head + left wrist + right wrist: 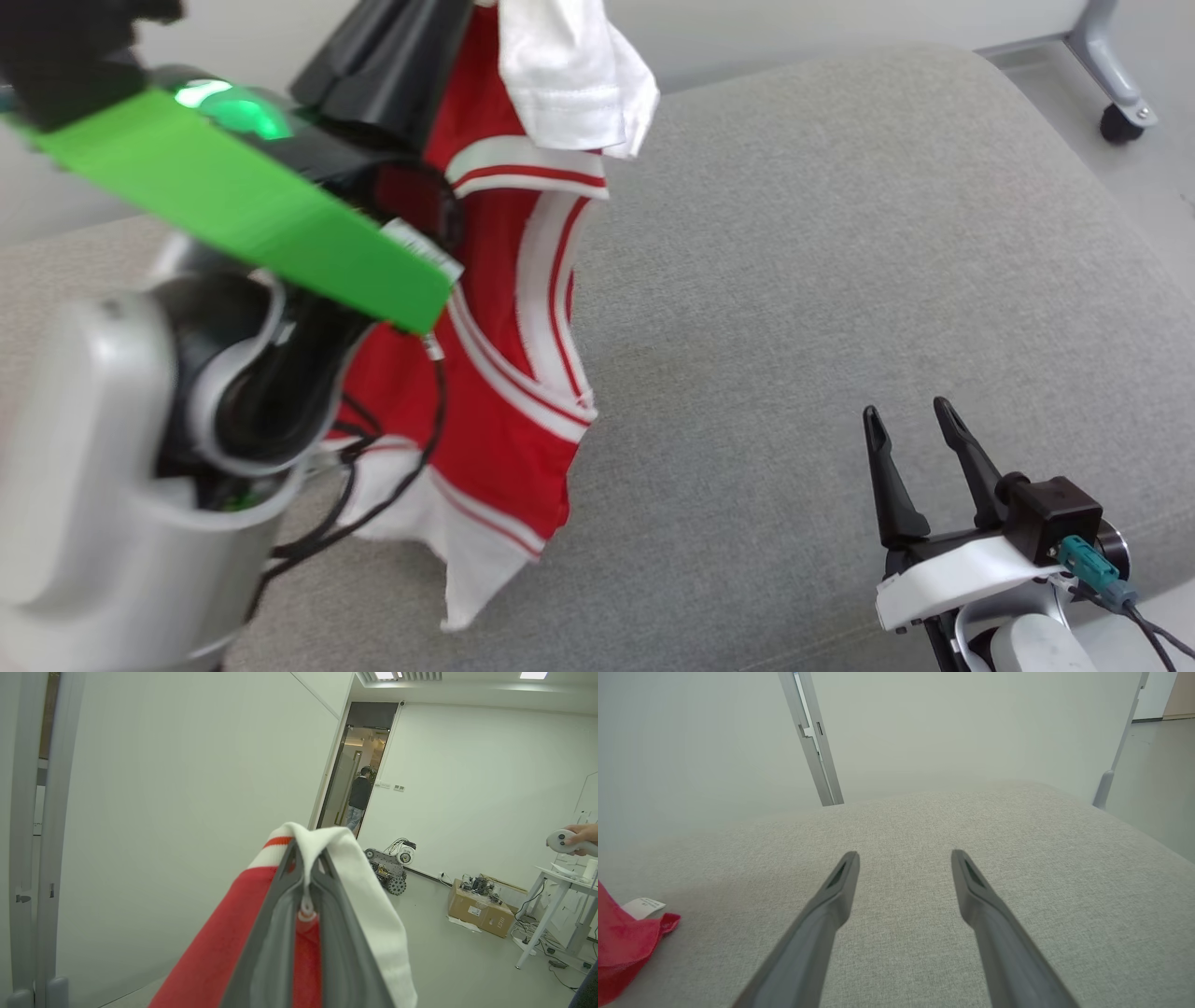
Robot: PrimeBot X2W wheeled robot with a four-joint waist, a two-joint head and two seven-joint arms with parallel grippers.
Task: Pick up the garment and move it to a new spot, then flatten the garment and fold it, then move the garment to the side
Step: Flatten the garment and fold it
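Observation:
The garment (504,373), red with white trim and stripes, hangs from the top of the head view down to the grey cushion (840,233). Its lower hem reaches the cushion near the front. My left arm (140,420) is raised in the foreground and covers the garment's left part. In the left wrist view my left gripper (306,854) is shut on a bunched white and red edge of the garment (210,952). My right gripper (907,413) rests open at the lower right, well clear of the cloth. Between its spread fingers (904,855) lies bare cushion, with a red corner of the garment (621,947) at the far left.
A caster leg (1116,103) stands off the cushion's far right corner. A grey post (812,742) rises behind the cushion. Across the room are a person in a doorway (359,798), a hand with a controller (572,842), a small wheeled robot (390,868) and cardboard boxes (481,907).

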